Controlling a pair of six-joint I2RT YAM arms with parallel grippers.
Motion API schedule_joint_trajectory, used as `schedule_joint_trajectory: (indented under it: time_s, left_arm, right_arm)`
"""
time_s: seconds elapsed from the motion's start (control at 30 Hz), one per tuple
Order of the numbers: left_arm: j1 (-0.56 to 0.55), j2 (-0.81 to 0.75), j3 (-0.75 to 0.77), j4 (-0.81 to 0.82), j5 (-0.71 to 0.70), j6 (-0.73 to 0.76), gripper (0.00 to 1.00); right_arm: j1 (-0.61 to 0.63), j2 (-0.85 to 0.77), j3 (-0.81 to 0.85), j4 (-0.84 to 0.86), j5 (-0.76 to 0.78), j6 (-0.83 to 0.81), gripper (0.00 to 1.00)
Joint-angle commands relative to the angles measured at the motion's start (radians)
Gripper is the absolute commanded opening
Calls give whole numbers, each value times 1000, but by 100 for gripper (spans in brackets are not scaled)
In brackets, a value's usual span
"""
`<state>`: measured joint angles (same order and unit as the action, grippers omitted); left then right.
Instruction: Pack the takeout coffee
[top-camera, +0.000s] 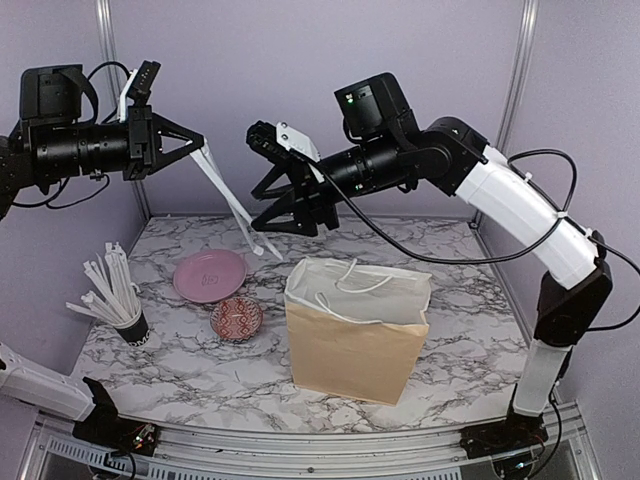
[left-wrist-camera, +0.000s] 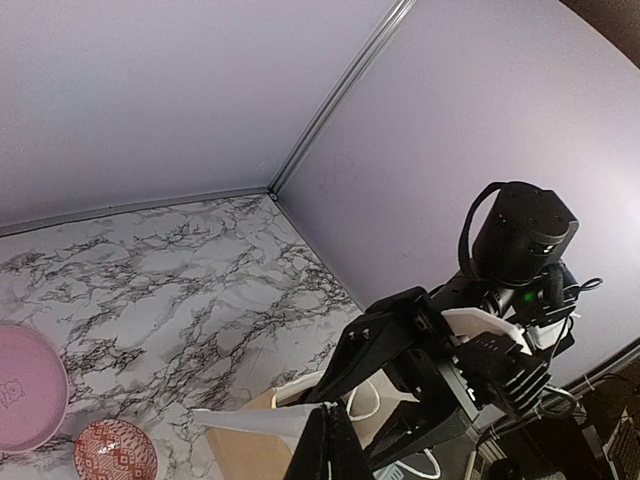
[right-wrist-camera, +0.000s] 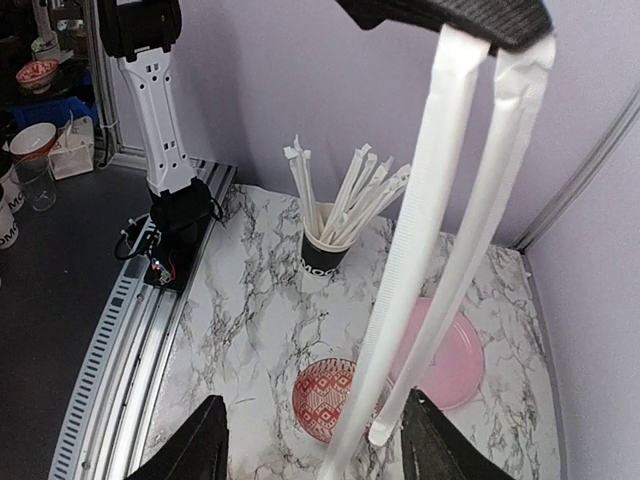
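No white lidded coffee cups show on the table. My left gripper (top-camera: 203, 148) is high at the left, shut on two white wrapped straws (top-camera: 230, 200) that hang down to the right. In the right wrist view the straws (right-wrist-camera: 440, 250) hang from it at the top. My right gripper (top-camera: 258, 208) is open in the air, pointing left, its jaws either side of the straws' lower ends without touching them. Its fingers (left-wrist-camera: 390, 335) show in the left wrist view. A brown paper bag (top-camera: 350, 345) with white handles stands open below, at the table's middle.
A dark cup of white straws (top-camera: 130, 325) stands at the left front. A pink plate (top-camera: 210, 275) and a red patterned bowl (top-camera: 237, 318) lie left of the bag. Purple walls close in the back and sides.
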<state>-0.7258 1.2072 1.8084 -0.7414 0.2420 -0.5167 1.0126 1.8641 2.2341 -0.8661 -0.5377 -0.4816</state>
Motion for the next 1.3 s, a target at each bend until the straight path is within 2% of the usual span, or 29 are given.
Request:
schedule_joint_trajectory:
  time_s: [0.0, 0.23, 0.4, 0.5, 0.57, 0.63, 1.0, 1.27]
  left_arm:
    - [-3, -7, 1, 30, 2, -3, 0]
    - [-3, -15, 3, 29, 1, -4, 0]
    - [-3, -20, -2, 28, -14, -2, 0]
    - [-3, -18, -7, 29, -19, -2, 0]
    - [-3, -19, -10, 29, -32, 1, 0]
    - [-3, -26, -7, 29, -63, 1, 0]
    - [-3, -136, 33, 49, -289, 23, 0]
    - [-3, -165, 41, 54, -286, 4, 0]
  right_arm:
    - [3, 1, 34, 45, 71, 14, 56]
    - [3, 102, 100, 39, 54, 48, 56]
    - [4, 122, 107, 52, 54, 81, 50]
    - [4, 124, 106, 52, 57, 88, 35]
    - [4, 121, 102, 52, 69, 92, 14]
    - [4, 111, 82, 50, 84, 85, 0]
    - [4, 35, -93, 46, 116, 15, 0]
    - [2, 24, -93, 33, 158, -11, 0]
